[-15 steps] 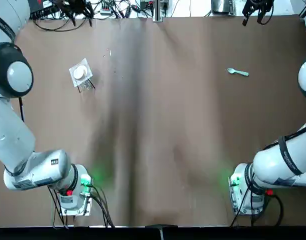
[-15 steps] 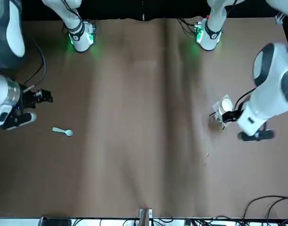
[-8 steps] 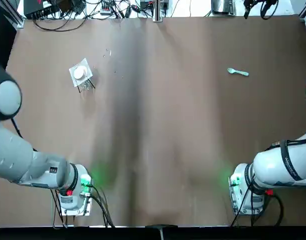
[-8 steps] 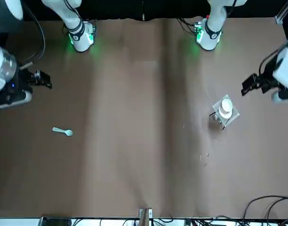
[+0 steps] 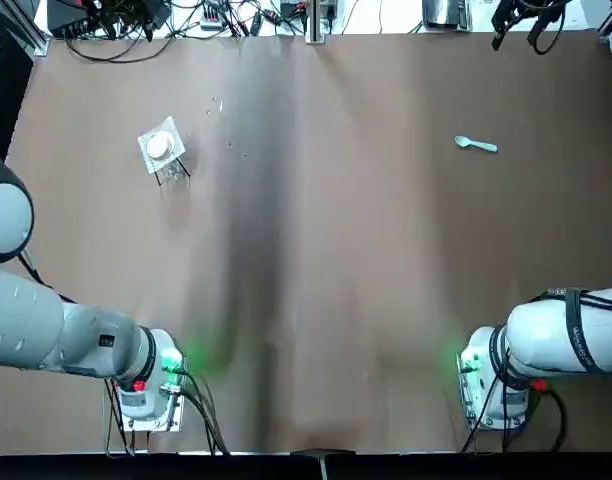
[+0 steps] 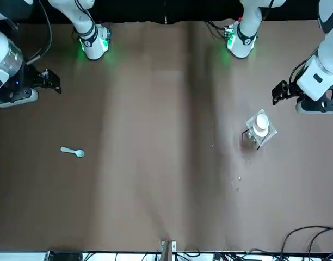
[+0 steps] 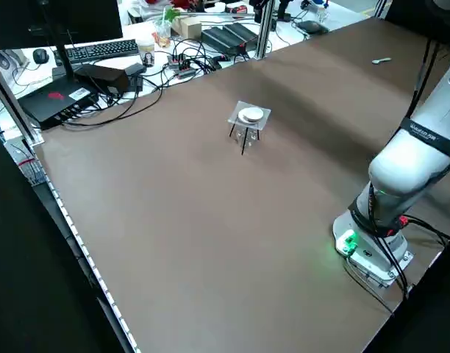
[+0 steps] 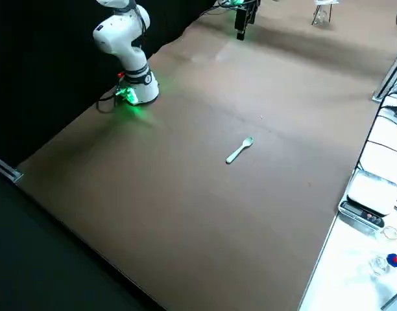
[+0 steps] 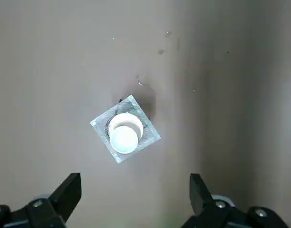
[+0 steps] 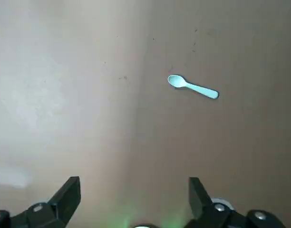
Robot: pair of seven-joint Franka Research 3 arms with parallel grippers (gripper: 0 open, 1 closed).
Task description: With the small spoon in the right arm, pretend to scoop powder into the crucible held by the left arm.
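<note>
1. Sitting on a clear square plate (image 9: 149,136) raised on thin dark legs, the small white round crucible (image 9: 124,135) stands upright on the robot's left half of the brown surface (image 5: 316,300), toward the far edge. Nothing grips it.
2. Seen from overhead, the crucible (image 5: 160,146) and its plate are well apart from the pale blue-green plastic spoon (image 5: 475,145), which lies flat on the robot's right half at about the same depth.
3. In the front view the left pincer (image 6: 282,92) hangs above the surface near the crucible (image 6: 260,124) without touching it. Its own wrist camera shows the left pincer (image 9: 134,187) spread wide and empty, with the crucible below and ahead of the fingers.
4. In the front view the right pincer (image 6: 47,81) hangs over the robot's right side of the surface, apart from the spoon (image 6: 72,151).
5. The right wrist camera shows the right pincer (image 10: 133,187) also spread wide and holding nothing, with the spoon (image 10: 193,87) lying on the surface ahead of it.
6. From the right side the spoon (image 8: 239,149) lies alone, its bowl end toward the far side of the surface.
7. Both arm bases glow green at the near edge, the left base (image 5: 151,385) and the right base (image 5: 496,385).
</note>
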